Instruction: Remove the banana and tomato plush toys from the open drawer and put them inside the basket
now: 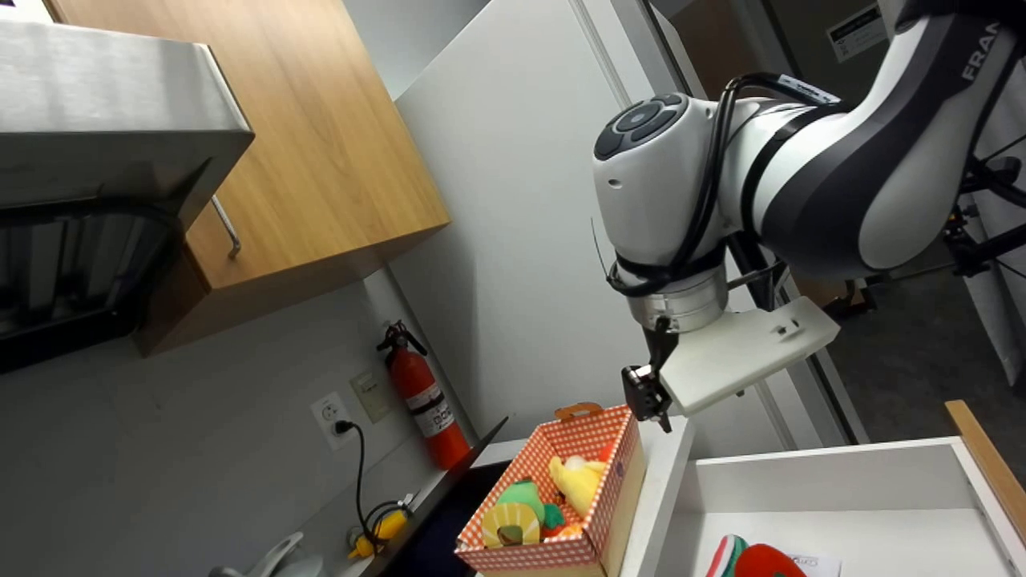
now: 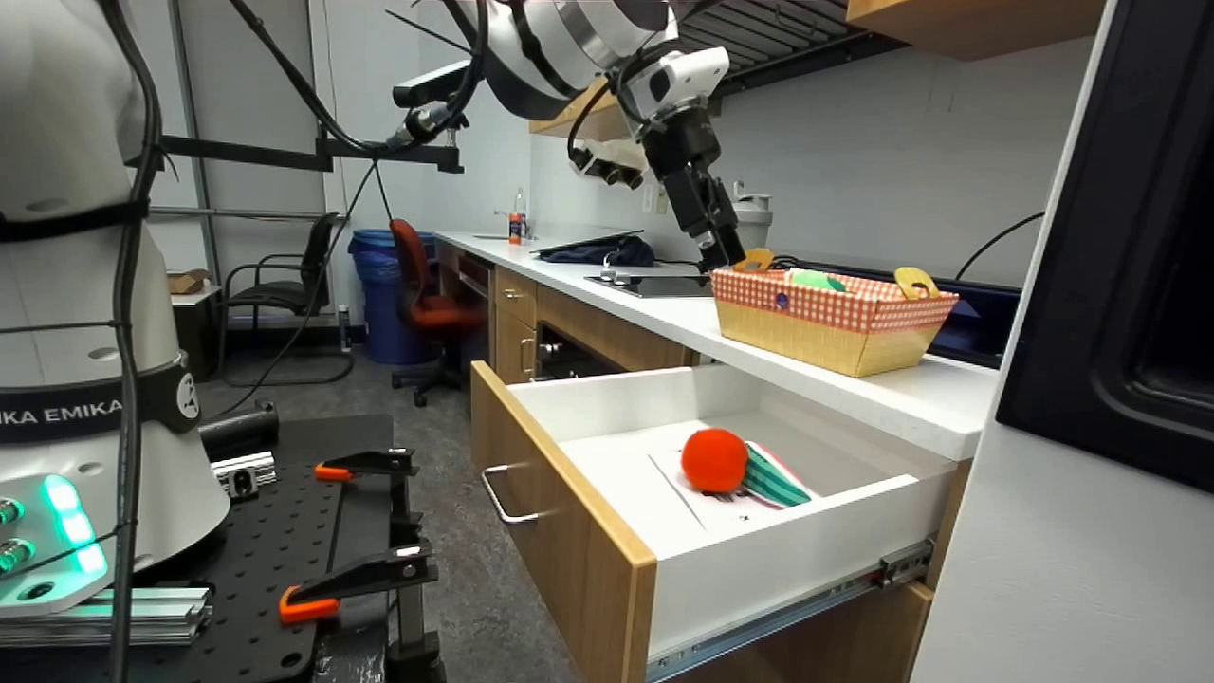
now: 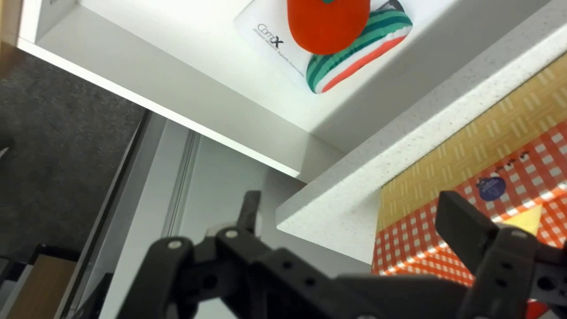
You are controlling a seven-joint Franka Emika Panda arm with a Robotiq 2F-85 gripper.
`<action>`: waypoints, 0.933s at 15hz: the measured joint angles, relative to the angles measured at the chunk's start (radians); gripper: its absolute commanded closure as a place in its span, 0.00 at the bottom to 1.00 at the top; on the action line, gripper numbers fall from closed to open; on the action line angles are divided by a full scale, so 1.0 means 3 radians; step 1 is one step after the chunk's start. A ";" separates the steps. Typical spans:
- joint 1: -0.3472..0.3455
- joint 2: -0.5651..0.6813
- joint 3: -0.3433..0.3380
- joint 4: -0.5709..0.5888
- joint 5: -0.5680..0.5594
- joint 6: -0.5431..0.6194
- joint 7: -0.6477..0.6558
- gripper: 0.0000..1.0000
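Spread and holding nothing, my tool [image 3: 353,208] spans the foot of the wrist view. At its twelve o'clock the tomato [image 3: 328,25] lies in the drawer [image 3: 190,84], apparently touching a watermelon slice [image 3: 359,55]; at three o'clock, the basket [image 3: 469,155] stands on the surface [image 3: 341,221] with what I take for the banana [image 1: 577,485] inside. I judge the tomato's pick-up to be the step in hand: next I should swing over, straddle it, descend and pinch, leaving the slice.

A red chair [image 2: 438,308] is standing far off, near a blue bin [image 2: 379,299]. A black cord [image 1: 361,465] is hanging from an outlet [image 1: 327,410].
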State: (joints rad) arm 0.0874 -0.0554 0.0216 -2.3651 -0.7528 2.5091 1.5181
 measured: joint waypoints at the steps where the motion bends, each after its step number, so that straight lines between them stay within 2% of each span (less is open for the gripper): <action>1: -0.0009 0.0025 0.0000 -0.0004 0.0000 0.0000 0.0000 0.00; 14: -0.0059 0.0544 -0.0055 0.0070 -0.0068 0.0189 -0.0024 0.00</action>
State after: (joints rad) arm 0.0698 0.1078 0.0051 -2.3442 -0.7733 2.5657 1.5110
